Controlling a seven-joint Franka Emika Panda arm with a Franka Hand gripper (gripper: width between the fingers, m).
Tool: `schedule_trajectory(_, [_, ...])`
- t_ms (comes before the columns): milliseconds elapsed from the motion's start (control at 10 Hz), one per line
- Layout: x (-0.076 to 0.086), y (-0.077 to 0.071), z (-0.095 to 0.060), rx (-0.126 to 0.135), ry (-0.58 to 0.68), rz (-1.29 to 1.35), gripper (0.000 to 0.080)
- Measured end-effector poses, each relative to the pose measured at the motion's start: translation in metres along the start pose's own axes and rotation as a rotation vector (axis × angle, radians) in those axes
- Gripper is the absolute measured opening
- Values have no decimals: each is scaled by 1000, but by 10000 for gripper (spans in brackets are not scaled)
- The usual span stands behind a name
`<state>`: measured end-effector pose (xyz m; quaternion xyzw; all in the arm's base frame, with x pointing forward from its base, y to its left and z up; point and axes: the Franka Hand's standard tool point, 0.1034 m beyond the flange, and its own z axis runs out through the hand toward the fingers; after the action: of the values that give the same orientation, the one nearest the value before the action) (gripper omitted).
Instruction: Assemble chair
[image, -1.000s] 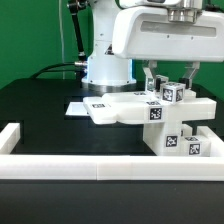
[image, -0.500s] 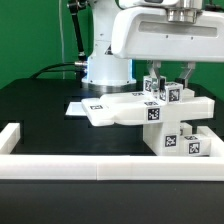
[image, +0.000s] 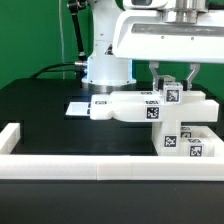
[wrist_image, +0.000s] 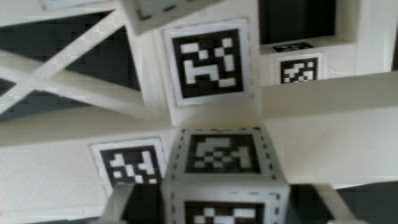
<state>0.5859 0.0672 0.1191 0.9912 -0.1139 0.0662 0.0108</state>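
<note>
The jaws (image: 173, 85) come straight down from above and sit narrowed around a small tagged cube (image: 171, 94) on top of the chair (image: 165, 118); the fingers (image: 156, 78) flank the cube, and it looks gripped, though contact at the pads is too small to confirm. In the wrist view the tagged cube (wrist_image: 221, 155) fills the lower middle, with more tagged white faces beyond it. The chair stands directly beneath the jaws, on the black table (image: 40, 105) toward the exterior view's right. Its long axis runs sideways: a flat slab (image: 125, 106) reaches toward the exterior view's left from the stacked blocks. The marker board (image: 78, 107) lies just behind the slab's far end. The white border rail (image: 90, 166) closes the near side close by the blocks. I judge that open room lies upward and toward the exterior view's left.
</note>
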Motion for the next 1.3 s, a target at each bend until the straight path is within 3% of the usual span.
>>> schedule_trajectory(300, [0,13,0,-26,-15,327,285])
schedule_trajectory(700, [4,28,0,-37,-7,620,285])
schedule_trajectory(800, [4,28,0,-36,-6,617,343])
schedule_trajectory(900, [4,27,0,-38,-6,569,477])
schedule_trajectory(1000, [4,27,0,-38,-8,513,477])
schedule_trajectory(1100, [4,25,0,-37,-8,486,610])
schedule_trajectory(1300, [4,24,0,-34,-10,309,637])
